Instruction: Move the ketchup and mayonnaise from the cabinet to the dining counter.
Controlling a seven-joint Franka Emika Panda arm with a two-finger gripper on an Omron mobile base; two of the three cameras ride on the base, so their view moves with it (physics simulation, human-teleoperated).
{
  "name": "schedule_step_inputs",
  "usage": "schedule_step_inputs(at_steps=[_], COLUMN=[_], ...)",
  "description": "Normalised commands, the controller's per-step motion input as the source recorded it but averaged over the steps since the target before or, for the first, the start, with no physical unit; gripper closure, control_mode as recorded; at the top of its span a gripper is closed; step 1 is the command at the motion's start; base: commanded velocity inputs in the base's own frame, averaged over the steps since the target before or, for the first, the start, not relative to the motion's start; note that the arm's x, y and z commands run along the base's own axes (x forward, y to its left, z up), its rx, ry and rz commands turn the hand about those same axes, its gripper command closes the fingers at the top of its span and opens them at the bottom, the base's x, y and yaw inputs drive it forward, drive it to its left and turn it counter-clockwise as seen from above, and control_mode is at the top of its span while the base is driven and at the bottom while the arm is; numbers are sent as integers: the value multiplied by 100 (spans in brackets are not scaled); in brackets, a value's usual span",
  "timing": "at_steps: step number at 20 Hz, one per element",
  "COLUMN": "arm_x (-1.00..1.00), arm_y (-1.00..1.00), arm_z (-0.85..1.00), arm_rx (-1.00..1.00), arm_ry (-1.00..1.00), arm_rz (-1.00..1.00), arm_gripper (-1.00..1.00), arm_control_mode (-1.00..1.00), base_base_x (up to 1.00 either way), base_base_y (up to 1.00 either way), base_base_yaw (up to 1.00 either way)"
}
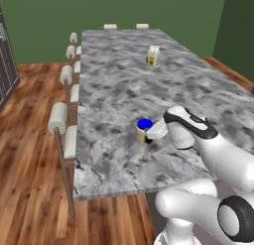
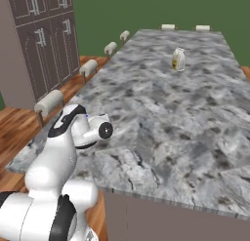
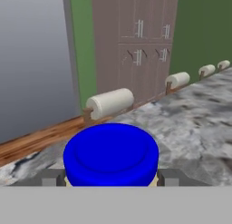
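Note:
The mayonnaise (image 1: 144, 130), a squat jar with a bright blue lid, stands on the dining counter (image 1: 124, 80) near its front left corner. My gripper (image 1: 148, 135) reaches in from the right and is shut on the jar. In the hand view the blue lid (image 3: 111, 153) sits right between my fingertips (image 3: 52, 177), one on each side of it. Whether the jar's base touches the stone, I cannot tell. The ketchup is out of view.
A small cream carton (image 1: 154, 56) (image 2: 178, 59) stands far down the counter (image 2: 171, 108). Stools with round cushions (image 1: 58, 117) (image 2: 49, 102) line its left side. A tall panelled cupboard (image 2: 44, 40) (image 3: 136, 41) stands beyond them on the wood floor.

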Motion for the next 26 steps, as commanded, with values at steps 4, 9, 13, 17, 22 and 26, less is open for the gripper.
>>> schedule_step_inputs(at_steps=[4, 9, 13, 17, 22, 26], arm_x=[26, 14, 7, 8, 11, 12], arm_y=[10, 5, 2, 2, 3, 2], arm_z=[-44, -43, -34, -29, -25, -20], arm_rx=[0, 0, 0, 0, 0, 0], arm_ry=[0, 0, 0, 0, 0, 0], arm_rz=[2, 1, 0, 0, 0, 0], arm_gripper=[100, 100, 100, 100, 100, 100], arm_control_mode=[-100, -100, -100, -100, -100, -100], base_base_x=[0, 0, 0, 0, 0, 0], base_base_y=[0, 0, 0, 0, 0, 0], base_base_yaw=[0, 0, 0, 0, 0, 0])
